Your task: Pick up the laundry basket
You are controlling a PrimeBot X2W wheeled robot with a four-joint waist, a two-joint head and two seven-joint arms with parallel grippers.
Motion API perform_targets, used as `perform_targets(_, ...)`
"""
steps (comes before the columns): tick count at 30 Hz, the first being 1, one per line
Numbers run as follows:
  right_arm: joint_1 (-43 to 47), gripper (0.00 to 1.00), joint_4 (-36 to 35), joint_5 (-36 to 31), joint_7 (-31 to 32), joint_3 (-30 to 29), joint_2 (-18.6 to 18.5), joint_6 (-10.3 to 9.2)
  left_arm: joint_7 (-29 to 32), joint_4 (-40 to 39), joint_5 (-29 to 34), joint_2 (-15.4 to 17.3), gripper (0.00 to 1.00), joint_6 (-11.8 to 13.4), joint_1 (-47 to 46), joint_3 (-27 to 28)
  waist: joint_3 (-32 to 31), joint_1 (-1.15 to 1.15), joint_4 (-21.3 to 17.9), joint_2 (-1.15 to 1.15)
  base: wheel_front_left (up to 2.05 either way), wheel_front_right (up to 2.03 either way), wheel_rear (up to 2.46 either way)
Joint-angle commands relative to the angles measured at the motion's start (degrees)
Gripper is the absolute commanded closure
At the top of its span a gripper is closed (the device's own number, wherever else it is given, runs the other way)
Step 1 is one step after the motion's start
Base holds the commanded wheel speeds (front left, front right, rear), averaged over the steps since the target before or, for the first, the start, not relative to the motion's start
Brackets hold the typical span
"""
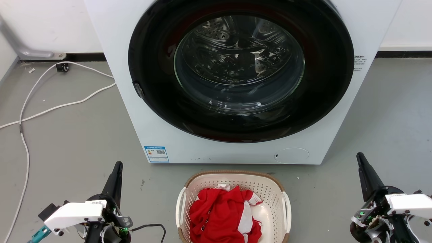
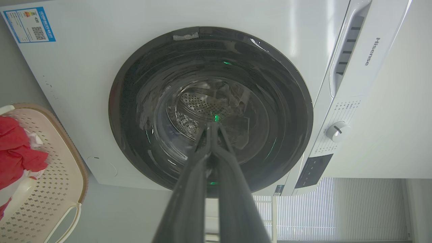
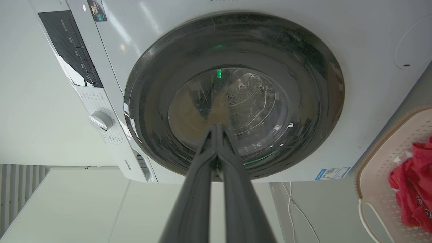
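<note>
The cream laundry basket (image 1: 274,195) with a brown rim and white side handles stands on the floor in front of the washing machine, bottom centre of the head view, holding red and white clothes (image 1: 222,216). My left gripper (image 1: 118,164) is to its left, fingers together and holding nothing. My right gripper (image 1: 359,155) is to its right, also shut and empty. Both stand well apart from the basket. The basket (image 2: 50,182) shows at the left edge of the left wrist view, and the basket (image 3: 378,175) lies at the right edge of the right wrist view.
A white front-loading washing machine (image 1: 162,135) with its dark round door (image 1: 239,67) shut stands just behind the basket. White cables (image 1: 50,108) trail over the grey floor on the left. A wall runs behind the machine.
</note>
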Motion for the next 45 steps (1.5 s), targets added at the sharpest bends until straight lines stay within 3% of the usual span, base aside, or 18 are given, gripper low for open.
perform_targets(1,-0.75,1.00,0.08,-0.12,0.12,-0.09,0.21,0.15,0.08,0.06,0.25,-0.04,1.00,-0.14,-0.64,0.21,0.00,0.00,0.00,0.00,0.00,0.00,0.00)
perform_targets(8,-0.75,1.00,0.08,-0.14,0.14,-0.10,0.22,0.15,0.11,0.06,0.27,-0.04,1.00,-0.14,-0.64,0.24,0.00,0.00,0.00,0.00,0.00,0.00,0.00)
perform_targets(9,0.10,0.00,0.12,0.00,0.02,0.00,0.01,-0.01,0.00,0.16,-0.01,-0.03,0.00,0.00,0.09,-0.05,0.00,0.00,0.00,0.00,0.00,0.00,0.00)
perform_targets(18,1.64,0.00,-0.87,-1.44,-2.12,1.30,0.07,0.00,-1.98,-0.42,0.80,-0.13,0.00,0.00,0.51,-2.57,-0.02,0.01,0.02,0.00,0.00,0.00,0.00)
perform_targets(25,2.22,0.00,-2.37,-7.35,-4.06,1.68,0.07,0.01,-4.11,-1.96,6.51,0.78,0.00,-0.01,0.21,-4.98,-0.04,0.00,0.22,0.00,0.00,0.00,0.00)
perform_targets(29,2.45,0.00,-3.50,-13.86,-5.10,1.84,-0.19,0.01,-5.13,-2.58,12.02,0.87,0.00,-0.02,0.33,-5.67,-0.04,0.00,0.43,0.00,0.00,0.00,0.00)
perform_targets(31,2.86,0.00,-5.19,-25.49,-6.54,2.06,-0.33,0.02,-6.57,-3.03,20.65,1.13,0.00,-0.02,0.32,-7.20,-0.01,0.00,0.76,0.00,0.00,0.00,0.00)
perform_targets(45,4.25,0.00,-7.60,-45.67,-9.26,2.39,0.01,0.04,-9.61,-3.62,37.30,1.57,0.00,-0.04,0.18,-9.46,-0.10,0.00,1.27,0.00,0.00,0.00,0.00)
